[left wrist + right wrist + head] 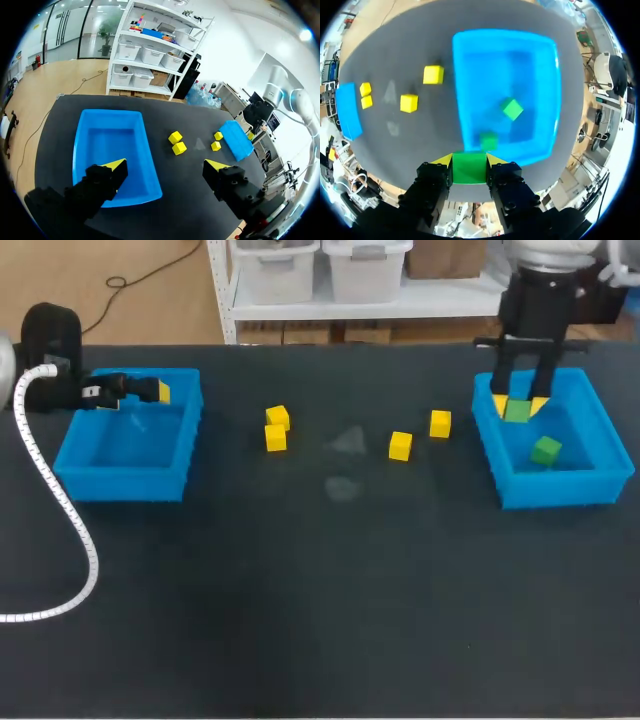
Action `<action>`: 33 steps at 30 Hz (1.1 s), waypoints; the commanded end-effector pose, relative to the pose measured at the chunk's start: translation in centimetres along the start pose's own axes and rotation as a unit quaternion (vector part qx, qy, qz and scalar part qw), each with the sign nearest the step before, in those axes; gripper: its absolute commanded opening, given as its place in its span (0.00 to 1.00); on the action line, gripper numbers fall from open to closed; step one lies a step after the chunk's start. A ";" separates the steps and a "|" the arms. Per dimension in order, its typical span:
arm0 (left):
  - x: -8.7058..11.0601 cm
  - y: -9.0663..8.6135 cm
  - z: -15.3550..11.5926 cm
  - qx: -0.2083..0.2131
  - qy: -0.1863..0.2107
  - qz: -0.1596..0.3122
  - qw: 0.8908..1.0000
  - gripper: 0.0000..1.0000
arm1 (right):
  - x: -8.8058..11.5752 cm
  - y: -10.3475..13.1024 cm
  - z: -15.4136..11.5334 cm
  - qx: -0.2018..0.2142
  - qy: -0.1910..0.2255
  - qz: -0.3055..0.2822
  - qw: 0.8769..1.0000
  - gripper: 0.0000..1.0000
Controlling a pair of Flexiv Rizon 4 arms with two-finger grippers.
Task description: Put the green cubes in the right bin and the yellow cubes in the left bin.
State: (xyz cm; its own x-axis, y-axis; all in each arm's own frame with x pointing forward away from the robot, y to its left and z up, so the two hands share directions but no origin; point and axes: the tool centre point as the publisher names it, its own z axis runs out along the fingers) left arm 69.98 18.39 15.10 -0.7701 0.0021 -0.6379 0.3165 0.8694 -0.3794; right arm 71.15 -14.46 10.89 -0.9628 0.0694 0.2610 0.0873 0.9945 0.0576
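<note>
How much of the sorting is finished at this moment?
Done: at least one green cube lies in the right bin. In hand: the right gripper holds a second green cube over that bin's edge. Left: four yellow cubes are on the table, the left bin holds none, and the left gripper is open and empty.

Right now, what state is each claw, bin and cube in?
Left claw, open and empty, near left bin.
Right claw, shut on held green cube, above right bin.
Left bin, no cube visible inside.
Right bin, holds loose green cube.
Yellow cubes, all four on table between bins.
</note>
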 end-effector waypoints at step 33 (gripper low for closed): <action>0.1 0.1 0.0 0.003 -0.002 0.000 1.000 1.00 | -6.2 -3.0 0.4 -0.024 -0.264 -0.024 0.964 1.00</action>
State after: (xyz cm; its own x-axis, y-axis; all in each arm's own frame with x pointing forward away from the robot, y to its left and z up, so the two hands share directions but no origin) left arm 69.98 18.39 15.10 -0.7701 0.0021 -0.6379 0.3166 0.8694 -0.3794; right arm 77.35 -17.80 8.75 -0.9920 0.0494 -0.1158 0.0372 0.9937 0.1056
